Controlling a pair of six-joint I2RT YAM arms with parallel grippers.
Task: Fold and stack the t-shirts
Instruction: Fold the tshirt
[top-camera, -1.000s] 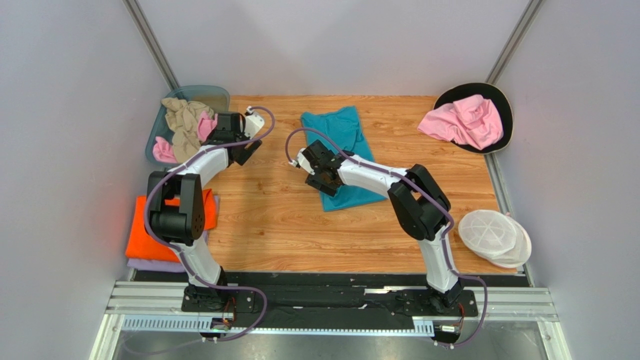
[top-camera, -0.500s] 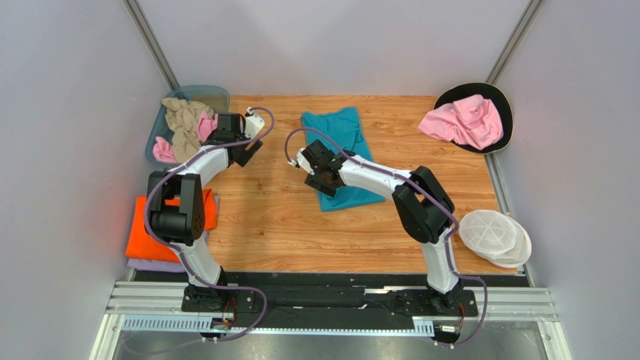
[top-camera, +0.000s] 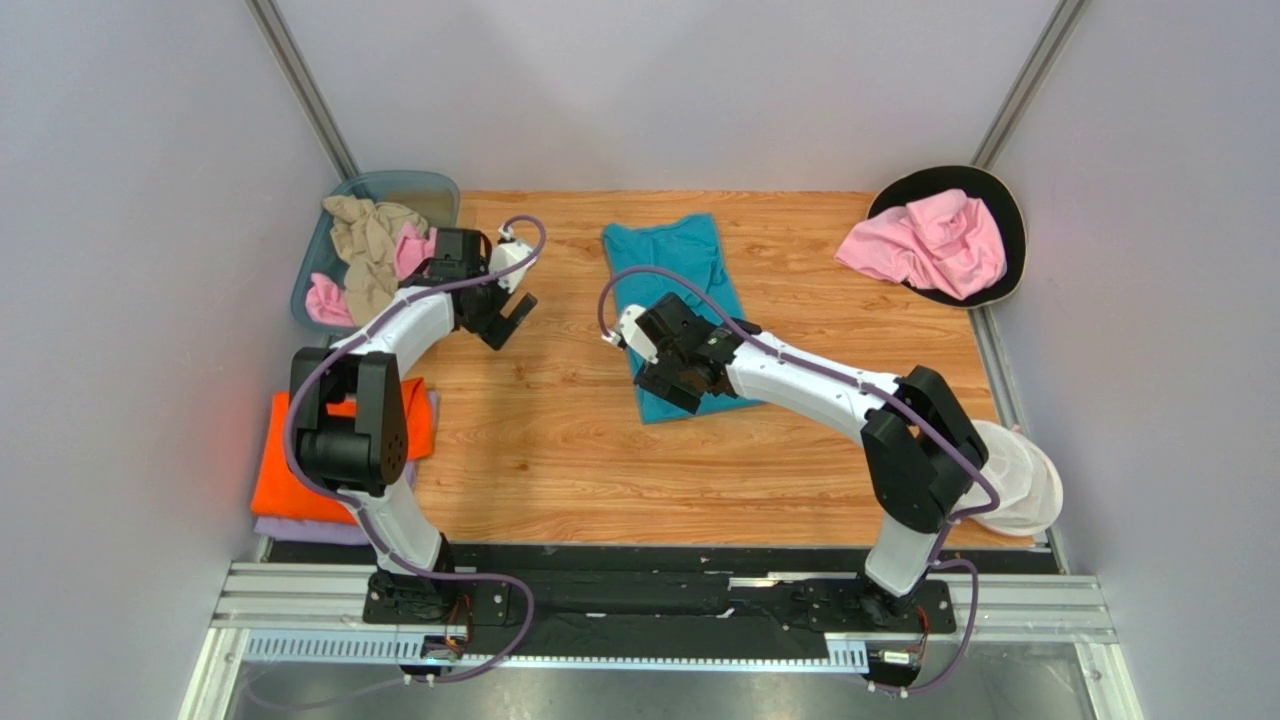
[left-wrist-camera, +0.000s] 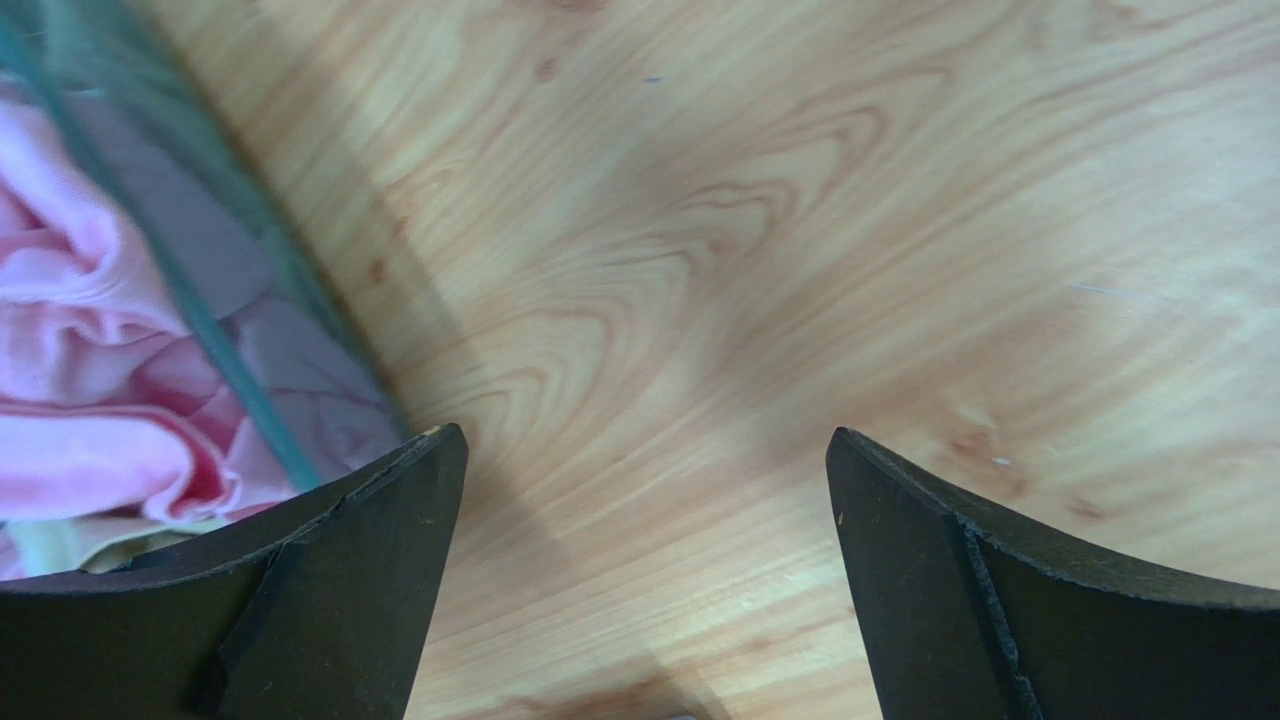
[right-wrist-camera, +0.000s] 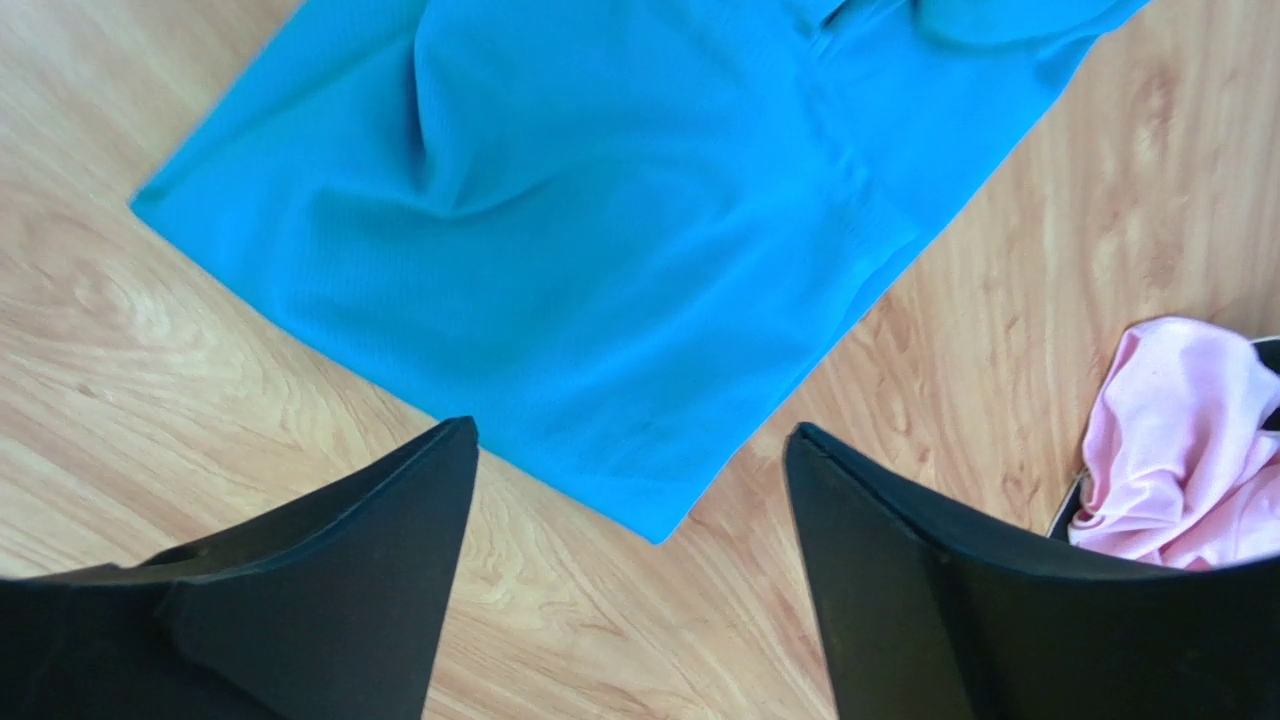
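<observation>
Since the earlier frame, the right arm's elbow has been swung outward and the right gripper (top-camera: 673, 365) drawn slightly nearer and rightward over the teal shirt (top-camera: 684, 263). The left gripper (top-camera: 508, 308) has only been turned a little.

Nearest, well behind and to the left of the left gripper, an orange shirt (top-camera: 286, 465) is seen folded on a lavender shirt (top-camera: 293, 528); this is judged to be the stack. A white dish (top-camera: 999, 477) is partly hidden by the right arm, far to the right of its gripper.

The left gripper (left-wrist-camera: 639, 435) is held wide apart over bare table (top-camera: 556, 435), with nothing between its fingers. Just to its left the bin (left-wrist-camera: 226, 360) is seen, with pink cloth (left-wrist-camera: 90, 405) inside.

The right gripper (right-wrist-camera: 624, 435) is parted and nothing is clamped. The teal shirt (right-wrist-camera: 601, 225) lies flat on the table, its near corner just ahead of the fingertips.

Farther off, a beige shirt (top-camera: 361, 240) is heaped in the bin (top-camera: 428, 188), and a pink shirt (top-camera: 924, 240) lies crumpled on a black disc (top-camera: 984, 188) far to the right gripper's right.

The teal shirt's fold is judged to be in hand, the cloth already folded to a broad rectangle. Next, the right gripper would need to be lowered, closed on the near edge through all layers, and carried toward the far end.
</observation>
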